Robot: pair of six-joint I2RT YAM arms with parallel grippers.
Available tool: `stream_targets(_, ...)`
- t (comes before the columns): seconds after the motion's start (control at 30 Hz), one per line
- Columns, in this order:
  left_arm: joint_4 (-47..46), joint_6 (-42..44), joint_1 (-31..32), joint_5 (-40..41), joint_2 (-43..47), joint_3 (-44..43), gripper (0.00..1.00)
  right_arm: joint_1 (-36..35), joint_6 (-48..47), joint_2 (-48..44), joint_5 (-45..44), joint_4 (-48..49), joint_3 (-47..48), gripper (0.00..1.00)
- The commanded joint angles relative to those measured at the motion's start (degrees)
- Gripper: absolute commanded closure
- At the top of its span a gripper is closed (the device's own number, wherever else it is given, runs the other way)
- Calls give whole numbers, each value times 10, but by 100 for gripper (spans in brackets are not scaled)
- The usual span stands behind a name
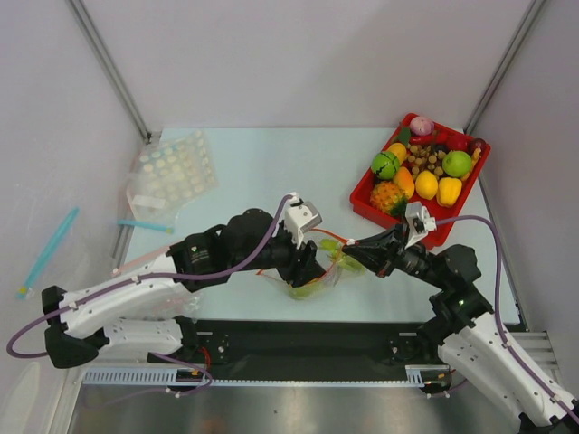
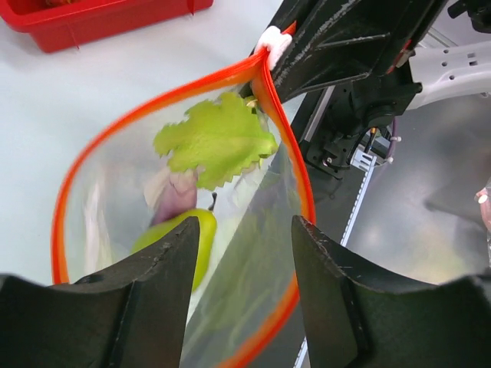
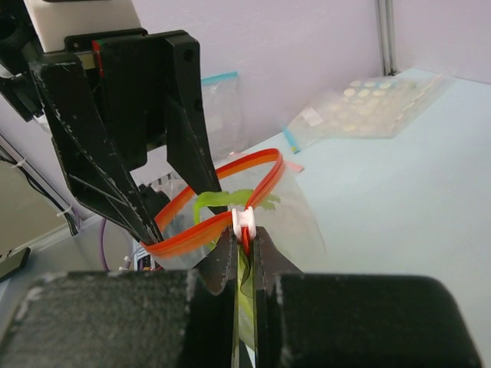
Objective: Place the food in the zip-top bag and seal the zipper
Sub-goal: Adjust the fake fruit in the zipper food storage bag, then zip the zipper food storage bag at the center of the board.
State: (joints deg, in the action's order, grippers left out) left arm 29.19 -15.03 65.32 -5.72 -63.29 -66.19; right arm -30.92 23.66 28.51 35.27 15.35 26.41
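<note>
The zip-top bag lies near the table's front edge between my grippers, its mouth held open in a loop. In the left wrist view the red-orange zipper rings the mouth. Inside lie a green leafy piece, a green pear and a purplish piece. My left gripper is open, its fingers either side of the bag's near wall and rim. My right gripper is shut on the bag's corner just under the white slider. In the top view the left gripper is left of the right gripper.
A red tray of toy fruit stands at the back right. A clear bag with pale dots lies at the back left. A blue-strip bag leans on the left wall. A pale pink strip lies by the left arm.
</note>
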Motion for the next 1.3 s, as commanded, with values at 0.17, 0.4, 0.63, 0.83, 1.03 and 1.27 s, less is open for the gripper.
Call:
stream_targets(0.17, 32, 3, -3, 32, 36, -54, 47, -7, -10, 1, -6, 50, 4, 100)
stream_targets(0.4, 59, 37, -3, 55, -10, -123, 50, -10, -13, 7, -7, 56, 1, 100)
stream_targets(0.63, 49, 70, -3, 37, -38, -155, 56, -13, -14, 8, -6, 57, 1, 100)
stream_targets(0.83, 52, 73, -4, 42, -80, -163, 65, -15, -14, 8, -5, 57, 1, 100)
stream_targets(1.03, 21, 48, -5, 56, -103, -128, 75, -16, -13, 8, -4, 58, 1, 100)
stream_targets(1.27, -13, 18, -19, 40, -105, -86, 87, -18, -14, 6, -1, 57, 2, 100)
